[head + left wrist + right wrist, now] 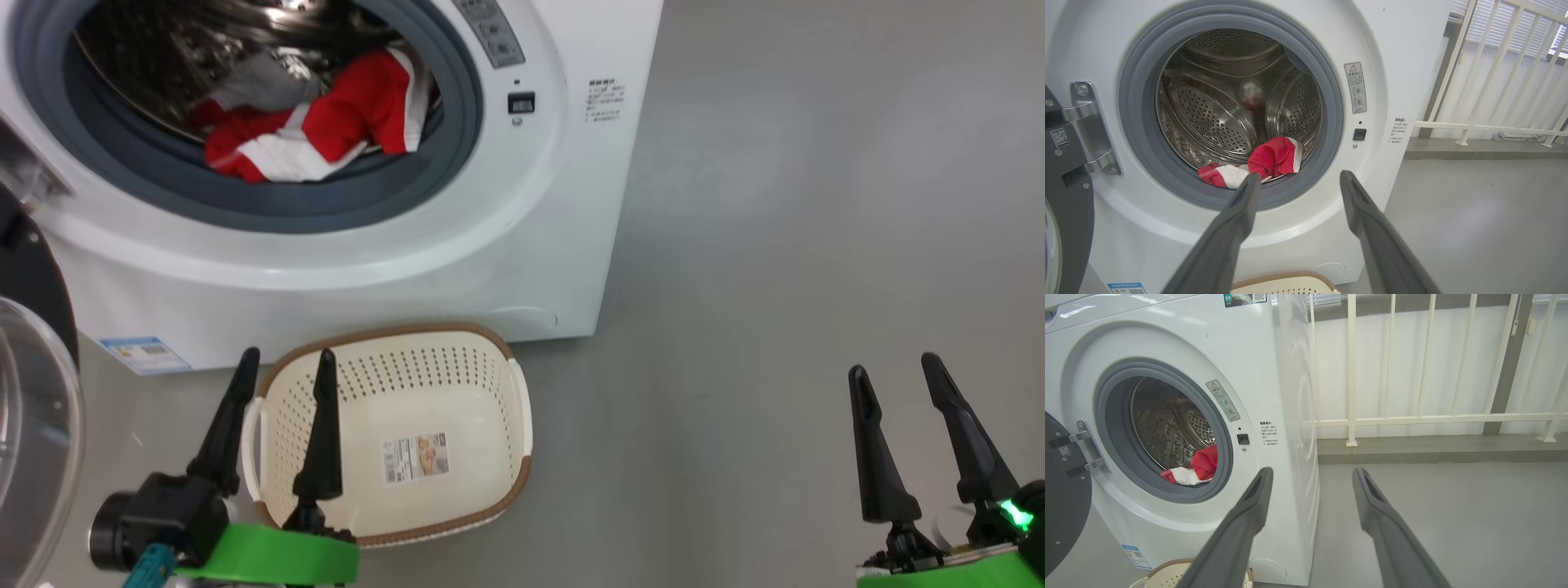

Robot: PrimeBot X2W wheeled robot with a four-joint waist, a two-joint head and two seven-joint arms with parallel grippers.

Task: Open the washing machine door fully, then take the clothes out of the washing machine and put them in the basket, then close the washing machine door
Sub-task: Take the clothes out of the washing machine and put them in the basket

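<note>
Left tool (287, 354) and right tool (893, 366) gape empty, the washing machine door (33, 286) open, the clothes (318, 122) lying in the drum (163, 49).

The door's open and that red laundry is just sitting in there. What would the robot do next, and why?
Probably ease the left gripper forward into the drum toward the red clothes. The washing machine door is swung aside, the clothes lie at the drum's front lip, the basket is empty, and this gripper's open fingers point right at them.
</note>
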